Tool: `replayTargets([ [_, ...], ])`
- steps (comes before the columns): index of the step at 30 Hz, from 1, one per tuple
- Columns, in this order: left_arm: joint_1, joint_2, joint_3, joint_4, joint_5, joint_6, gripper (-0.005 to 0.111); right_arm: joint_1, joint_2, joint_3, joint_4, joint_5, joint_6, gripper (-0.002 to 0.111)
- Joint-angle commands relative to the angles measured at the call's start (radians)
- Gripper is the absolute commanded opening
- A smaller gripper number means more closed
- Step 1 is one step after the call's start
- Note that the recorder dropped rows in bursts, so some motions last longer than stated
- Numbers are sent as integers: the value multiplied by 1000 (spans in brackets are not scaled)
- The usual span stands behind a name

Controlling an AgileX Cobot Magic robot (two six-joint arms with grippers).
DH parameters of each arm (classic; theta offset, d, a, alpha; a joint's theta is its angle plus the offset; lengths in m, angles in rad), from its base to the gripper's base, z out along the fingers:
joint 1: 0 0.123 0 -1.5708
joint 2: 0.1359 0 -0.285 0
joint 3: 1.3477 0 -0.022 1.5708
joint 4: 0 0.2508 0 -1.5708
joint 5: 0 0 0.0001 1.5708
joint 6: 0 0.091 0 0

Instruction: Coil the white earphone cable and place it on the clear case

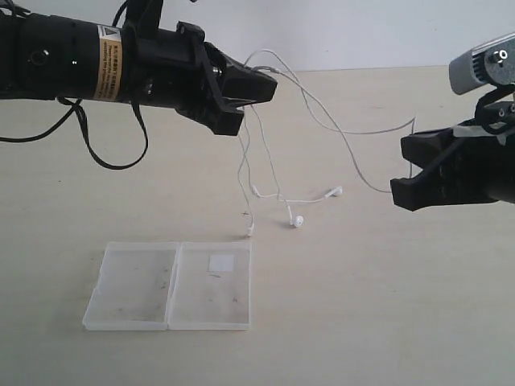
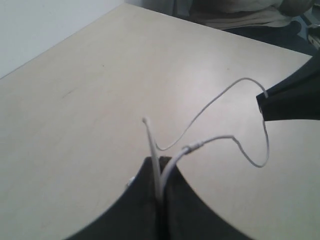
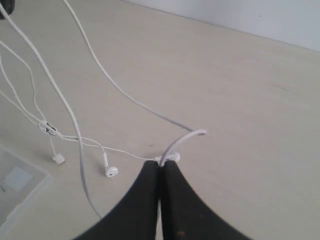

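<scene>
Sideways, white earphone cable (image 1: 335,191) slung, pinched by left gripper (image 1: 270,86) and right gripper (image 1: 406,173)

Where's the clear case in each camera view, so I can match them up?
Exterior: case lies open, low and left of centre.
Left wrist: not in it.
Right wrist: only a corner of it, cut off by the frame edge.
Shared landmark: the white cable, seen in all three.
</scene>
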Motion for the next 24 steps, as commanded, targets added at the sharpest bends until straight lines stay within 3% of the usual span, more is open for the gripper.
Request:
replayTargets([
  [1,3,-6,4,-19,-4,7,0,-5,1,-5,2,6,-16,0],
  [6,3,-6,4,-30,3,7,0,-5,1,-5,66,1,49,0],
  [16,3,-6,4,-31,3,-2,0,-5,1,-5,108,-239,72,0],
  [24,3,-6,4,-31,1,-11,0,-5,1,-5,108,-94,10,0],
])
